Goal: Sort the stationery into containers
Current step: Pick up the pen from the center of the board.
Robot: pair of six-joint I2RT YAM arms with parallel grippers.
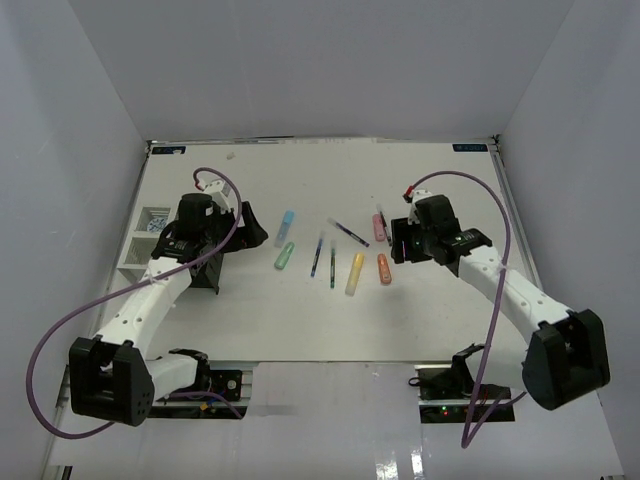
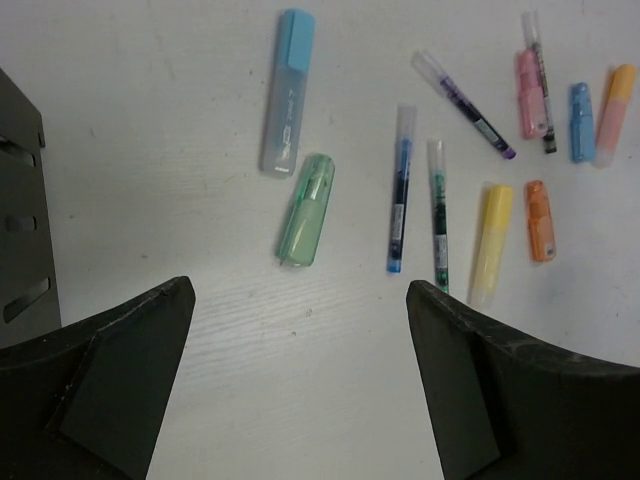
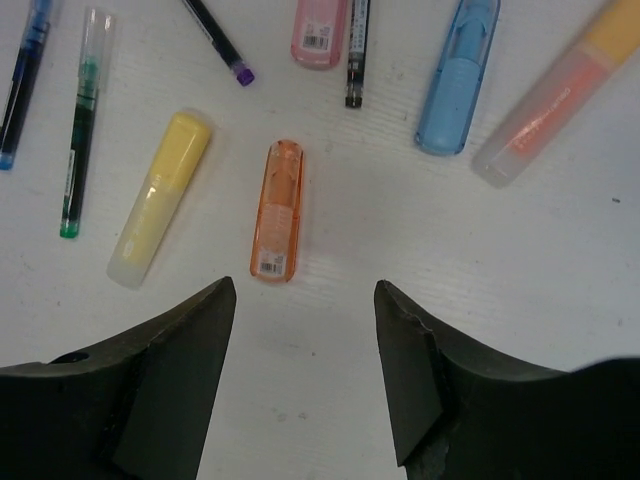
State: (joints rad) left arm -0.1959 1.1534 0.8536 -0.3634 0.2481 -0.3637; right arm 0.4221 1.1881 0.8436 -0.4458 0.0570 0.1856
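The left fingers [image 2: 110, 390] stand wide apart and hold nothing, above the bare surface [image 1: 300, 320]. The green marker [image 2: 306, 210] lies just beyond the gap between them, on the far side, and touches neither finger. The blue highlighter [image 2: 285, 90] lies farther off in the same direction. The black organizer [image 2: 20, 200] stands to their left.

The right fingers [image 3: 160, 380] are also apart and empty. The orange marker [image 3: 277, 210] lies just beyond their gap, lengthwise near to far, closer to the left finger and clear of both. The yellow marker [image 3: 160, 198] lies to its left, and the small blue marker [image 3: 458, 80] lies to its far right.

The white tray [image 1: 140, 245] sits at the left edge of the surface. The roll [image 1: 155, 222] lies in its far compartment.
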